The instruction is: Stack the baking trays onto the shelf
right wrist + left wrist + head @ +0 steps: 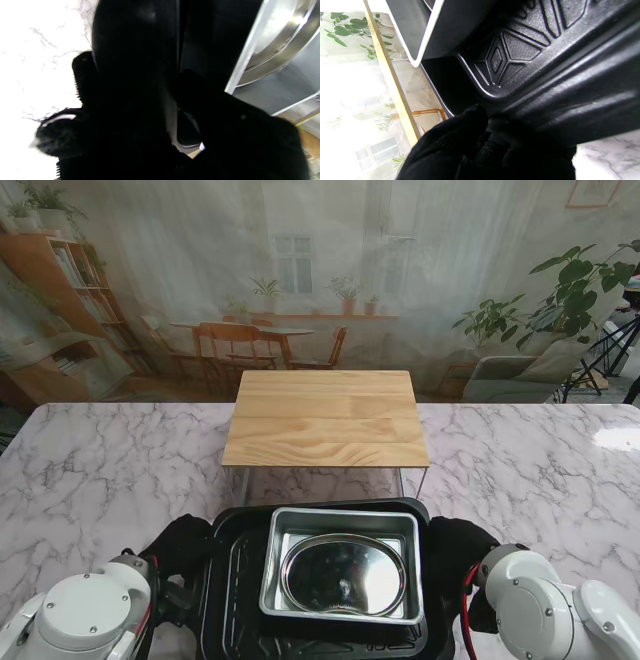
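**Q:** Stand view: where are the trays, and how are they held?

**A:** A black baking tray [232, 580] is seen at the near edge of the marble worktop [100, 470]. A silver tray [345, 525] is nested in it, and a round steel dish [343, 574] lies inside that. The left robot hand [180, 545] is closed on the black tray's left rim and the right robot hand [455, 545] on its right rim, each in a black glove. The right wrist view is very dark, so that grip is probably firm but cannot be confirmed.

**Q:** Which way is the shelf?

**A:** The wooden shelf [328, 418] stands straight ahead, farther from me and raised on thin legs. The stack's long axis runs left to right, matching the shelf's. Both hands are equally near, so a level lift, then forward travel, is judged to be needed.
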